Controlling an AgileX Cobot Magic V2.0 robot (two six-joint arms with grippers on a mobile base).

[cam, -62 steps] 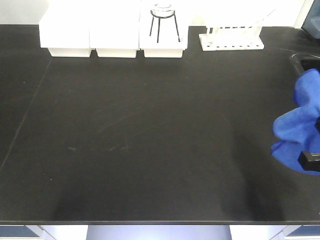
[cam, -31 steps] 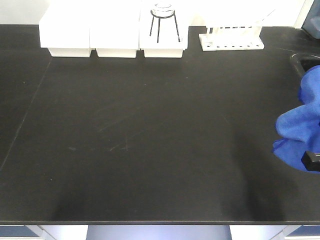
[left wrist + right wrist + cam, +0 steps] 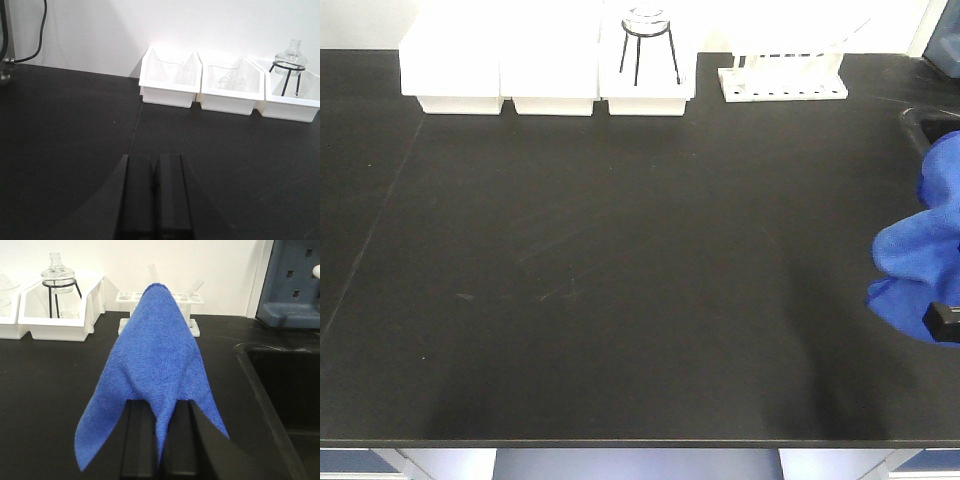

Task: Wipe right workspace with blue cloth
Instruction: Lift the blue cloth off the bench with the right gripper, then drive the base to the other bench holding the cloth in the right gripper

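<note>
The right gripper [image 3: 159, 409] pinches the blue cloth [image 3: 150, 355], which peaks ahead of it and drapes over both sides; the left gripper [image 3: 155, 161] is closed.

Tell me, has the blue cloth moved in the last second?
Yes, slightly: the blue cloth has edged right, its upper fold now farther past the left corner of the sink rim.

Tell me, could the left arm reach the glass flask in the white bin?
Probably yes: the left claw is shut and empty, and only bare black benchtop lies between it and the clear glass flask. The white plastic bin's wall and the black wire stand holding it may hinder a grip.
</note>
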